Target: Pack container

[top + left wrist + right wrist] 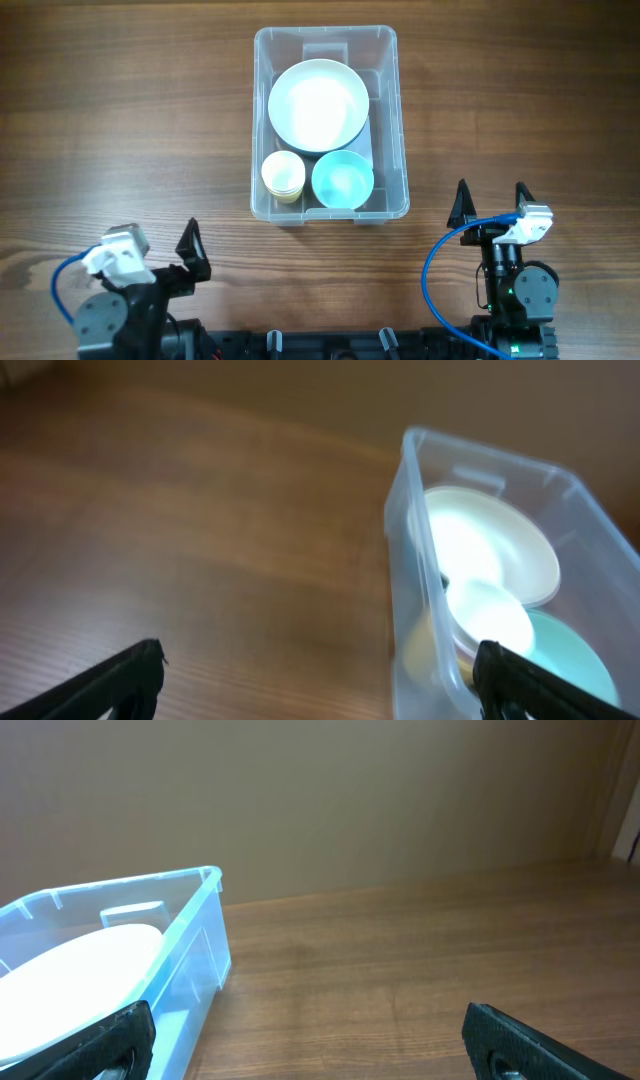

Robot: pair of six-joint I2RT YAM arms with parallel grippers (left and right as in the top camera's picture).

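The container (258, 120) stands upright at the centre of the tabletop (120, 120), its long sides running near to far. It holds three items. A large white bowl (318, 105) fills the far half. A cream cup (283, 175) sits at the near left and a teal bowl (343, 180) at the near right. Both touch or almost touch the white bowl.

Handling, as judged: the container is thin clear plastic, light even when loaded. The walls are likely to flex under a squeeze, and the surface is smooth and slippery. The rolled rim is the stiffest part, so take hold there, at the middle of a long side wall, with one finger inside and one outside. The contents lie loose. Keep the container level, or they will slide.

No loose item shows on the tabletop, so packing appears complete or nearly so.

The left gripper (320, 675) is near and left of the container, spread wide and empty. The right gripper (491, 205) is just right of the near right corner, also spread wide and empty.
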